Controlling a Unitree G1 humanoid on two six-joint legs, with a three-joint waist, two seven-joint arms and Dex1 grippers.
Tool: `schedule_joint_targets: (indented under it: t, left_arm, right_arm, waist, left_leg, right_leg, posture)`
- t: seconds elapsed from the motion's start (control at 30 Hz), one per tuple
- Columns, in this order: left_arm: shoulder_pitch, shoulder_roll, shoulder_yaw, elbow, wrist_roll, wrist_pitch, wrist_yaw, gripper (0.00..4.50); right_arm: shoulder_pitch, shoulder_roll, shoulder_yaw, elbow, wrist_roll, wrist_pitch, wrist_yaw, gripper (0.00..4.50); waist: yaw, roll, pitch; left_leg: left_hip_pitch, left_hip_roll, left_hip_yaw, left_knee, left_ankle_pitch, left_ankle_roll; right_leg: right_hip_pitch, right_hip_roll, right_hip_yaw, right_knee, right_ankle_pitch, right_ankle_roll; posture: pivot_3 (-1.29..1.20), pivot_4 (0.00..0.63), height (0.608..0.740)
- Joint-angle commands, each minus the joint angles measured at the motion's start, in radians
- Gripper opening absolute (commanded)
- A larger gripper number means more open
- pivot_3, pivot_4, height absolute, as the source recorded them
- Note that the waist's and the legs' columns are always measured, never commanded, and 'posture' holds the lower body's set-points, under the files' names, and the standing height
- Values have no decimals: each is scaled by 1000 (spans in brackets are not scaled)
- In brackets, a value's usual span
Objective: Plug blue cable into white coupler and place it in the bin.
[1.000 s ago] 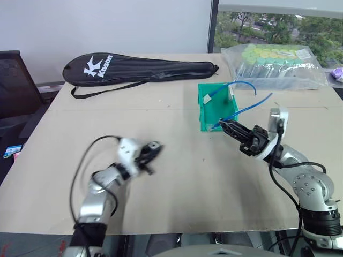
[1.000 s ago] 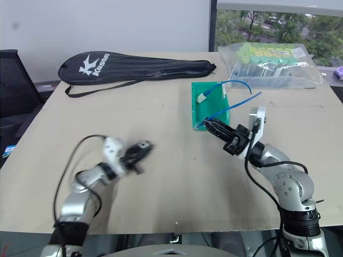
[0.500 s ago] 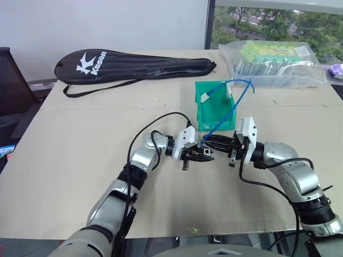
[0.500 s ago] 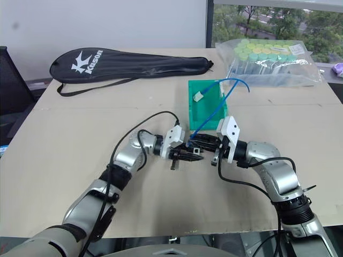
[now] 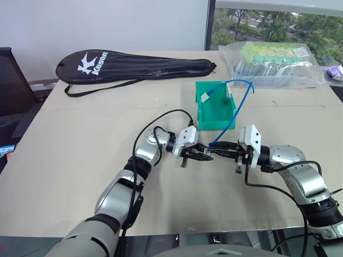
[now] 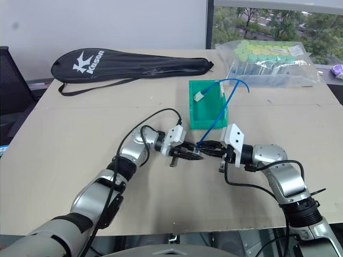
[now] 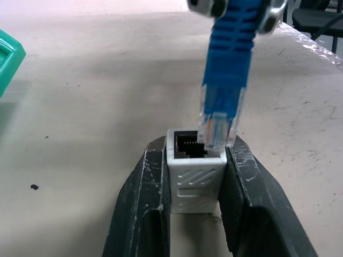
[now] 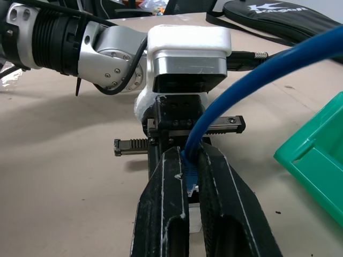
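Observation:
The white coupler sits clamped between my left gripper's black fingers, its dark socket facing outward. My right gripper is shut on the blue cable just behind its clear plug, and the plug tip rests at the mouth of the socket. Both grippers meet tip to tip, left gripper against right gripper, low over the table in front of the green bin. From there the blue cable rises in a curve toward the bin.
Inside the bin hangs another arched blue cable ending in a white block. A black racket bag lies at the back left, and a clear bag of green-capped tubes at the back right. A black chair stands beyond the left edge.
My left arm swung in from the left to the middle. My right gripper came down with the cable to face it. In the last half second both barely moved.

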Motion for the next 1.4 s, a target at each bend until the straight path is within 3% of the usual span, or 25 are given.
schedule_joint_targets:
  t: [0.03, 0.73, 1.4]
  left_arm:
    - [8, 8, -5, 26, 36, -15, -29, 602]
    - [13, 0, 3, 34, 48, -28, -31, 602]
    - [25, -20, 9, 34, 60, -42, -32, 602]
  right_arm:
    - [-8, 1, -24, -1, -10, -36, 7, 0]
    - [-52, -39, 90, 33, -157, -124, 114, 0]
    - [-107, -39, 63, 59, -139, -52, 93, 0]
  waist:
    - [0, 0, 0]
    - [-1, -1, 0]
    - [1, -1, 0]
  left_leg:
    - [0, 0, 0, 0, 0, 0]
    - [1, 1, 0, 0, 0, 0]
    - [1, 1, 0, 1, 0, 0]
  right_leg:
    - [0, 0, 0, 0, 0, 0]
    - [0, 1, 0, 3, 0, 0]
    - [0, 1, 0, 3, 0, 0]
  posture:
    - [0, 150, 740]
    - [0, 150, 740]
    - [0, 150, 740]
